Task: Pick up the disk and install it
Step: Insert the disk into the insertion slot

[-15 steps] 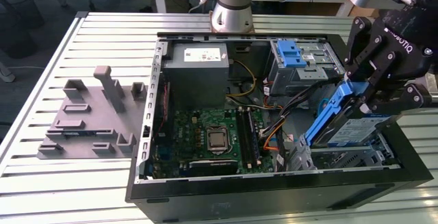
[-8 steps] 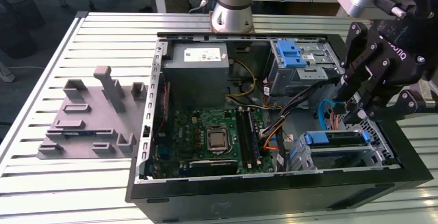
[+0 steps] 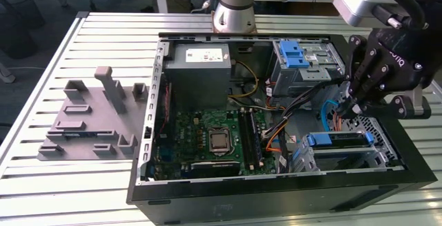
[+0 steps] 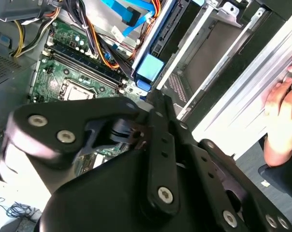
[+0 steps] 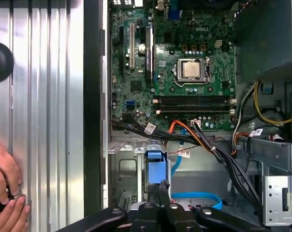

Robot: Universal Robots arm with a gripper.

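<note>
The disk [image 3: 336,139] sits in the lower drive cage at the front right corner of the open computer case [image 3: 276,197], its blue rail facing up. In both wrist views its blue end [image 5: 155,166] [image 4: 150,67] lies just beyond my fingertips. My black gripper [image 3: 343,113] hangs a little above the disk, over the cables. Its fingers [image 5: 151,212] are pressed together, shut, with nothing visible between them. I cannot tell whether the tips [image 4: 153,96] touch the disk.
Inside the case are a green motherboard [image 3: 207,133], a grey power supply box [image 3: 200,76] and an upper metal cage with a blue latch [image 3: 297,55]. Bundled cables [image 5: 204,145] run beside the bay. A grey fixture plate [image 3: 90,122] lies on the slatted table. A person's hand [image 5: 6,188] rests by the case.
</note>
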